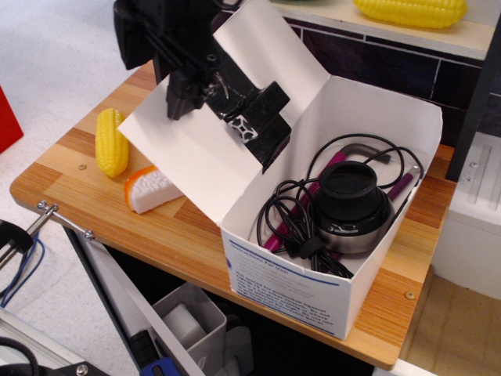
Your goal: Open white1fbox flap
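The white1fbox (290, 290) stands on the wooden table (78, 168) with blue print on its near short end. Its flap (196, 164) leans out to the left, well past upright, with part of my black gripper in front of its inner face. The box's inside is exposed: a black round device (350, 205) and tangled black cables (293, 227). My black gripper (182, 98) is at the flap's upper left edge, against the cardboard. I cannot tell whether its fingers pinch the flap or only rest on it.
A yellow toy corn (110, 141) and a white-and-orange toy food (149, 188) lie left of the box, the latter partly under the flap. Another corn (411, 12) lies on the back shelf. A grey bin (188, 321) sits below the table edge.
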Motion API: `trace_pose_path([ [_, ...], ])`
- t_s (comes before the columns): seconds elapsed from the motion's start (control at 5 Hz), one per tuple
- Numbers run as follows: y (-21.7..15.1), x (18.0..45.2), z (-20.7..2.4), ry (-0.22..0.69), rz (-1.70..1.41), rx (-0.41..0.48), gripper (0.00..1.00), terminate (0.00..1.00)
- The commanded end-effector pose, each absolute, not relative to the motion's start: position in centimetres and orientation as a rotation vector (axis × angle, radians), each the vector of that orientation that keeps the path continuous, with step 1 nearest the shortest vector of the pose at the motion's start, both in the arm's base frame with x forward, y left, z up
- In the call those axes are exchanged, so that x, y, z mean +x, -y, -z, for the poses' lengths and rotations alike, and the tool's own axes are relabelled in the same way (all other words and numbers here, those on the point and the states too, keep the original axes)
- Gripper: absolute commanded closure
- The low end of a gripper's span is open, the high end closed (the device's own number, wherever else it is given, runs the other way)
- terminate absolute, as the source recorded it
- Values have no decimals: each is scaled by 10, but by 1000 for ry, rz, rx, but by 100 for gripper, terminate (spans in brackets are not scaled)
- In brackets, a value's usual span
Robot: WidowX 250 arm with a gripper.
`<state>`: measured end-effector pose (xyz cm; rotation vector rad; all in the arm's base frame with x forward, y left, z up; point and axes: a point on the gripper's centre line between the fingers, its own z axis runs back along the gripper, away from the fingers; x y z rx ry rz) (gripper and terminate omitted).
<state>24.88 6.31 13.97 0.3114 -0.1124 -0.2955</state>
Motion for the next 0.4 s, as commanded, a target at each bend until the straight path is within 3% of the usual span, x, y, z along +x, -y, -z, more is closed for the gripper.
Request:
trace_pose_path([
  [0.0, -83, 252, -118, 182, 280, 195, 0, 0],
  [0.2, -85, 254, -108, 184, 267, 151, 0, 100],
])
